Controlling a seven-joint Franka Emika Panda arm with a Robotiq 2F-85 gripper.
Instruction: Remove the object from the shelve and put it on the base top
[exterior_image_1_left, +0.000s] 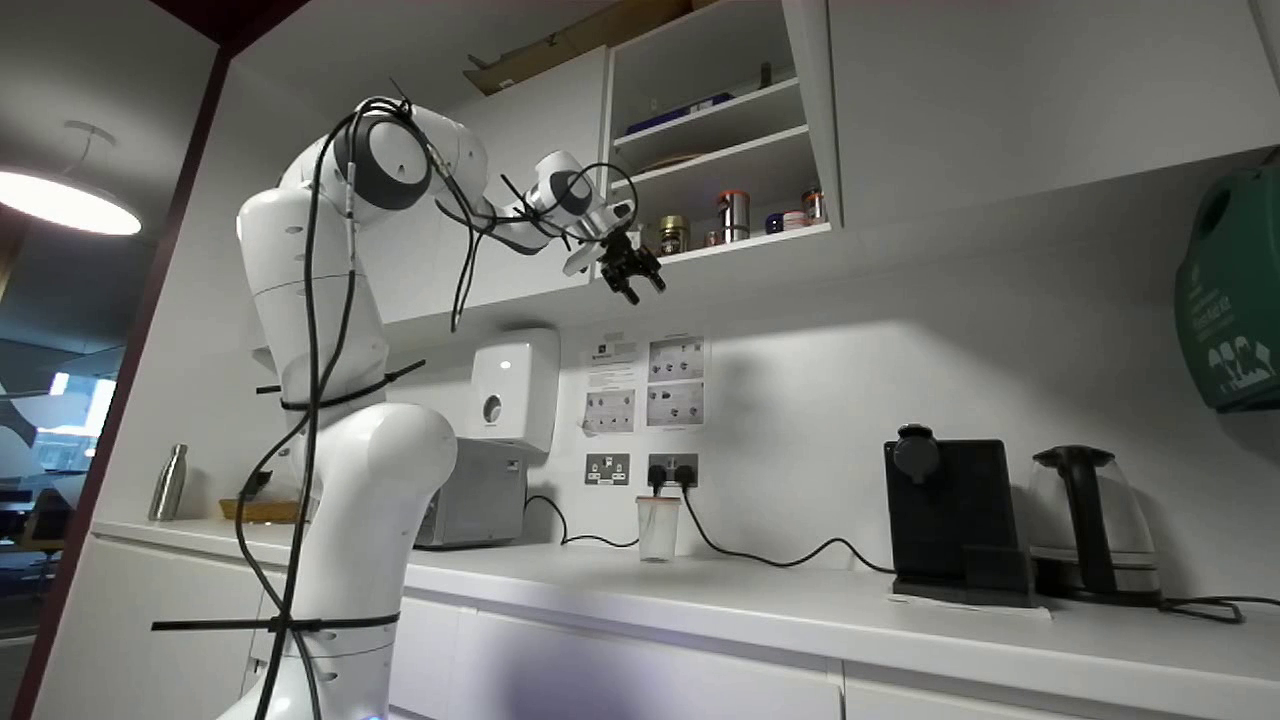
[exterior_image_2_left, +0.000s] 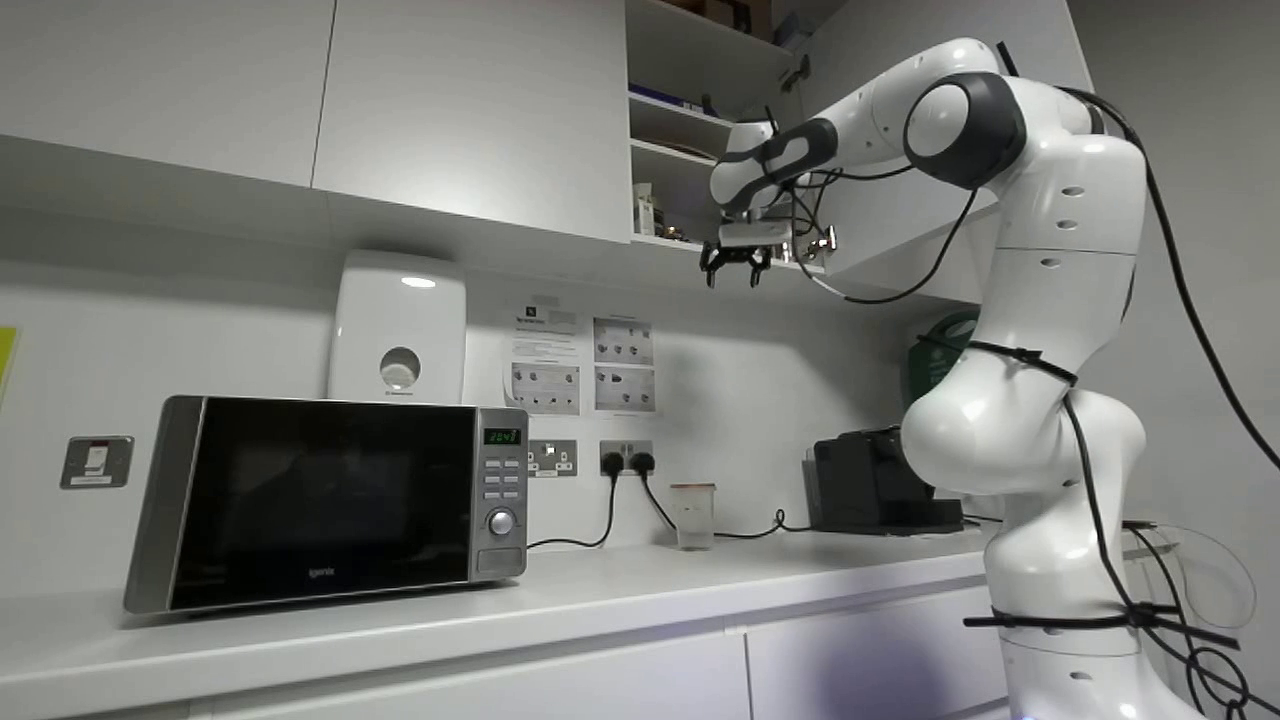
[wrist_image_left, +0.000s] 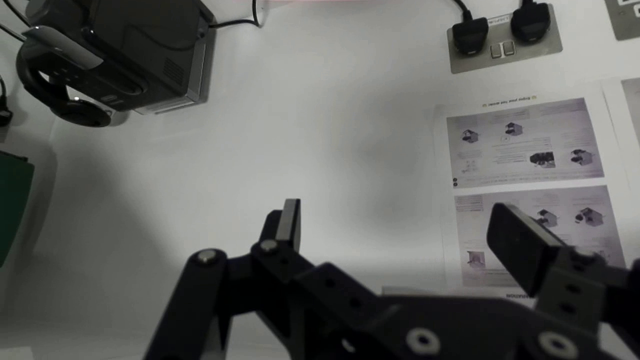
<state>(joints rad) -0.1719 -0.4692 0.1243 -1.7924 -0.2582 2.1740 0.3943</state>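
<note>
The shelve (exterior_image_1_left: 718, 160) is an open white wall cabinet. Its lowest level holds a gold-lidded jar (exterior_image_1_left: 674, 236), a tall tin with an orange lid (exterior_image_1_left: 733, 216), another tin (exterior_image_1_left: 814, 206) and small jars. In an exterior view the arm partly hides the shelve (exterior_image_2_left: 674, 152). The base top (exterior_image_1_left: 800, 603) is the long white countertop; it also shows in an exterior view (exterior_image_2_left: 620, 592). My gripper (exterior_image_1_left: 646, 292) hangs in front of and slightly below the lowest board, fingers down (exterior_image_2_left: 733, 281). In the wrist view its fingers (wrist_image_left: 395, 212) are wide apart with nothing between them.
A clear lidded container (exterior_image_1_left: 658, 530) stands on the countertop by the sockets. A black coffee machine (exterior_image_1_left: 955, 520) and a kettle (exterior_image_1_left: 1095, 530) stand to one side, a microwave (exterior_image_2_left: 330, 500) to the other. A cabinet door (exterior_image_2_left: 940, 150) hangs open beside the arm.
</note>
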